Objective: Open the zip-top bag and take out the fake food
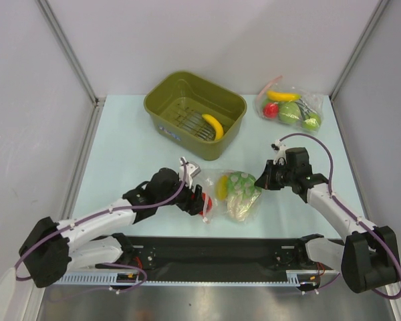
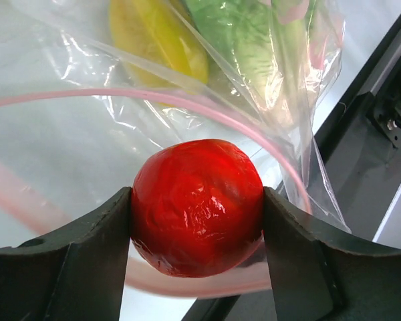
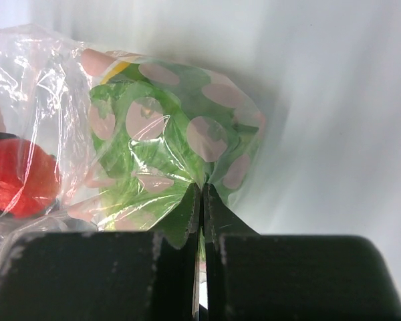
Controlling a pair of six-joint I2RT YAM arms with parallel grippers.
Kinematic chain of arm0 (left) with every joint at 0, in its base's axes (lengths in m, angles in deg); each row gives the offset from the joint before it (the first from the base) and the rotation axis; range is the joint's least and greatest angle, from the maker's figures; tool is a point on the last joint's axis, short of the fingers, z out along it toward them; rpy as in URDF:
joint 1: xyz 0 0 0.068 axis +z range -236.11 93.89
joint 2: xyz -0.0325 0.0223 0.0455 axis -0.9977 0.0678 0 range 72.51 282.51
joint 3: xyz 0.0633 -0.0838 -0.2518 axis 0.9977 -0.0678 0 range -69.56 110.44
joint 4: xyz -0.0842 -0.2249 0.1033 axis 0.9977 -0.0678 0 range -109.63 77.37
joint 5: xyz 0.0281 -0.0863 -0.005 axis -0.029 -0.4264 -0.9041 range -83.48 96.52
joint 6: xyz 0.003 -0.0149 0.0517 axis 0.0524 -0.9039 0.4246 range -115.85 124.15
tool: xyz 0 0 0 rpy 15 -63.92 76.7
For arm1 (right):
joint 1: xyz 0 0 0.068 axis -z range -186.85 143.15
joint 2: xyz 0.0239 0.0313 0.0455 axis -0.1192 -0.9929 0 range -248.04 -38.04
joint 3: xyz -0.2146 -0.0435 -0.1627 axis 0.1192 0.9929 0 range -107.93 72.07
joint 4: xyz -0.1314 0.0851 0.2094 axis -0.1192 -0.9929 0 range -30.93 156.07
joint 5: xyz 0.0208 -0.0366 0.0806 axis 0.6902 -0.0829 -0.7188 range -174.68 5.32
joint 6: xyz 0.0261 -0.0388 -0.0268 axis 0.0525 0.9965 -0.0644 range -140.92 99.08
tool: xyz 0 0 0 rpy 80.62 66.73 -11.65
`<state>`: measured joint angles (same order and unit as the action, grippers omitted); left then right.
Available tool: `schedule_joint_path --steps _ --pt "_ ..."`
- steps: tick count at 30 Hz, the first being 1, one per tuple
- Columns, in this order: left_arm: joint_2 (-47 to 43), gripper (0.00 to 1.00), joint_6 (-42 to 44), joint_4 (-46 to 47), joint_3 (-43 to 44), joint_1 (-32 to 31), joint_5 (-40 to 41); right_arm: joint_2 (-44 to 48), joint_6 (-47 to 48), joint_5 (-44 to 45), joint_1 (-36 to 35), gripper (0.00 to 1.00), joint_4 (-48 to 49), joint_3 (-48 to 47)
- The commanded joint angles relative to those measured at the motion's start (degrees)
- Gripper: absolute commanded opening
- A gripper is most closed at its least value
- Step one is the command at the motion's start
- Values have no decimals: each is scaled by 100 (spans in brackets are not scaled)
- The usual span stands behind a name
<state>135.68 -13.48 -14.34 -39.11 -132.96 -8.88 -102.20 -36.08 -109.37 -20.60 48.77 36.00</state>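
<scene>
The zip-top bag (image 1: 243, 208) is lying on the pale desk (image 1: 120, 154), near the middle and toward the near edge, between the two arms. Its mouth is facing left, and the pink zip strip (image 2: 187, 100) is curving open in a wide loop in the left wrist view.

The left tool (image 1: 199, 199) is sitting at that mouth and is gripping the red round fruit (image 2: 197, 207). Its dark fingers (image 2: 73, 267) are pressing against the fruit's two sides, set about as wide as the fruit. The fruit is sitting at the bag's opening, just beside the strip.

Farther inside the bag, a yellow piece (image 1: 222, 187) is lying to the left of the pale green cabbage (image 1: 242, 186), the two touching or nearly so.

The right tool (image 1: 261, 182) is pinching the bag's right end. Its jaws are drawn almost fully together on a fold of clear plastic, with the cabbage just beyond them.

At the far side of the desk an olive green bin (image 1: 167, 100) is standing with a yellow banana (image 1: 212, 125) lying in it. To the right of the bin, well apart from the arms, another clear bag (image 1: 317, 105) is resting with coloured fruits showing through it.
</scene>
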Motion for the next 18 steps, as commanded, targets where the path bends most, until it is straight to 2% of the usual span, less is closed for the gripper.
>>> schedule_joint_path --steps 1,12,18 --pt "-585 0 -74 -584 364 70 529 62 136 -10 66 0 -19 -198" --pt "-1360 0 14 -1550 927 404 968 88 136 -19 110 0 -19 -172" --pt "-1624 0 128 -2113 1252 817 1100 106 153 -36 128 0 -37 -154"
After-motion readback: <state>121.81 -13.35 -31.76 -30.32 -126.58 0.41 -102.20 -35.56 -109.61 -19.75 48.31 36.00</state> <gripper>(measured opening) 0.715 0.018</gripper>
